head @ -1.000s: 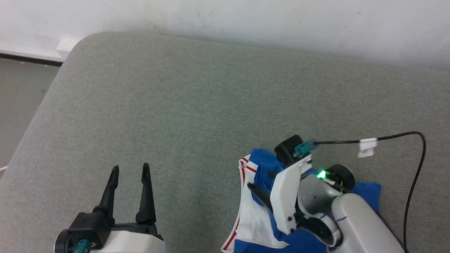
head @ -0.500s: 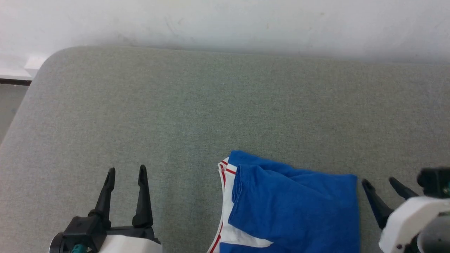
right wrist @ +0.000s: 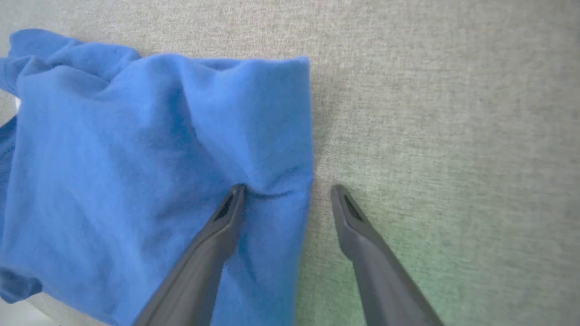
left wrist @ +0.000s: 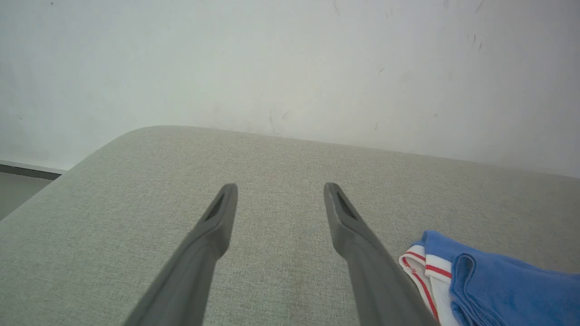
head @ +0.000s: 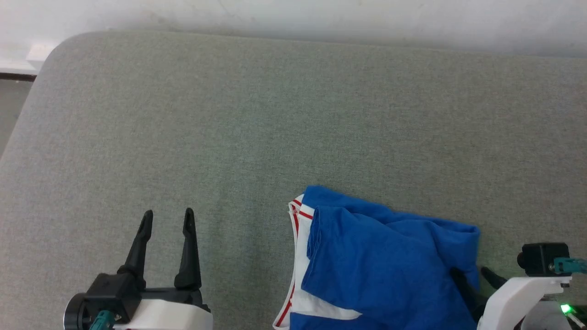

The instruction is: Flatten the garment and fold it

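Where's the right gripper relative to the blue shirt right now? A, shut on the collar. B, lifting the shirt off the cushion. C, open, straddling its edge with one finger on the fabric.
C: the right wrist view shows the right gripper open, one finger pressing the blue jersey T-shirt, the other on the grey cushion past its edge.

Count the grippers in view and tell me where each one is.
2. The left gripper hangs open over the grey cushion, left of the jersey. The right gripper is open at the jersey's right edge, one finger on the cloth, the other over the cushion.
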You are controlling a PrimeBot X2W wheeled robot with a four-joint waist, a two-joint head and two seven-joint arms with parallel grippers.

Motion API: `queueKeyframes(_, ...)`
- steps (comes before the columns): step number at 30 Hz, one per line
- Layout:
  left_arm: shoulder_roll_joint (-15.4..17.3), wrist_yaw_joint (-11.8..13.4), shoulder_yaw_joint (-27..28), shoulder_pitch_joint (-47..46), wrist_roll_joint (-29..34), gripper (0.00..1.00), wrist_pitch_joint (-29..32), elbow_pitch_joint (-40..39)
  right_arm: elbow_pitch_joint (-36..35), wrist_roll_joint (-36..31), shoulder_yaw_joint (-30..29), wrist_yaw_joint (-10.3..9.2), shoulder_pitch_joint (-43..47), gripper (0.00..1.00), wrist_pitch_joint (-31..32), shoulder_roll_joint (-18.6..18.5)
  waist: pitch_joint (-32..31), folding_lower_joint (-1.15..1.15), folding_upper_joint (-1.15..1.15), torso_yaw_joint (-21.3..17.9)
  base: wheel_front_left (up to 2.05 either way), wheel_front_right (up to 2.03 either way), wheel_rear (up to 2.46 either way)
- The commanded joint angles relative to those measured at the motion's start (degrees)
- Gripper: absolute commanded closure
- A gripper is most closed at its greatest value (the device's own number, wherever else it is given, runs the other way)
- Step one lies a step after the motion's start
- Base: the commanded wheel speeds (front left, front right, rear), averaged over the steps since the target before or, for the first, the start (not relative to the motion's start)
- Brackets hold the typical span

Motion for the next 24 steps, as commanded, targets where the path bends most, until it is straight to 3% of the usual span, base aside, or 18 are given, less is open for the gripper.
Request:
queueKeyframes(1,0.3,-0.1,-0.05,-0.77,0.69,0.0,0.13,-0.22,0.38,0.34,0.11,-0.04,-0.88,0.0,0.16,0.12,0.72,0.0,0.0,0.64,0.0,0.0,0.0)
queueKeyframes(4,0.31,-0.07,-0.29,-1.15,0.81,0.0,0.37,-0.24,3.38,0.74,0.03,-0.04,-2.15,0.0,0.7,0.12,1.23,0.0,0.0,0.97,0.0,0.0,0.0)
queueKeyframes(5,0.29,-0.06,-0.38,-1.3,0.84,0.0,0.44,-0.23,4.37,0.76,-0.18,-0.04,-2.51,0.55,1.02,0.12,1.34,0.0,0.0,1.05,0.0,0.0,0.0)
queueKeyframes(6,0.26,-0.05,-0.47,-1.45,0.86,0.0,0.5,-0.2,5.32,0.95,-0.54,-0.04,-2.84,0.98,1.33,0.13,1.4,0.0,0.0,1.11,0.0,0.0,0.0)
queueKeyframes(12,0.37,0.03,-0.53,-1.86,0.79,0.0,0.7,0.1,8.05,0.8,-1.75,-0.04,-5.24,1.0,0.51,0.13,0.56,0.0,0.0,0.12,0.0,0.0,0.0)
queueKeyframes(17,0.74,0.58,-0.06,-1.27,0.97,0.0,0.47,-0.54,6.67,-2.88,-1.34,-0.04,-8.34,1.0,0.05,0.07,-1.32,0.0,0.0,-3.02,0.0,0.0,0.0)
queueKeyframes(20,1.34,0.93,0.32,-1.03,1.23,0.0,0.68,-1.45,5.23,-5.06,-0.59,-0.04,-10.85,1.0,1.86,-2.5,-2.08,0.0,0.0,-5.54,0.0,0.0,0.0)
queueKeyframes(24,2.15,1.19,0.82,-1.39,1.49,0.0,1.22,-2.71,3.31,-5.87,0.28,-0.04,-14.69,1.0,5.8,-8.68,-2.19,0.0,0.0,-8.67,0.0,0.0,0.0)
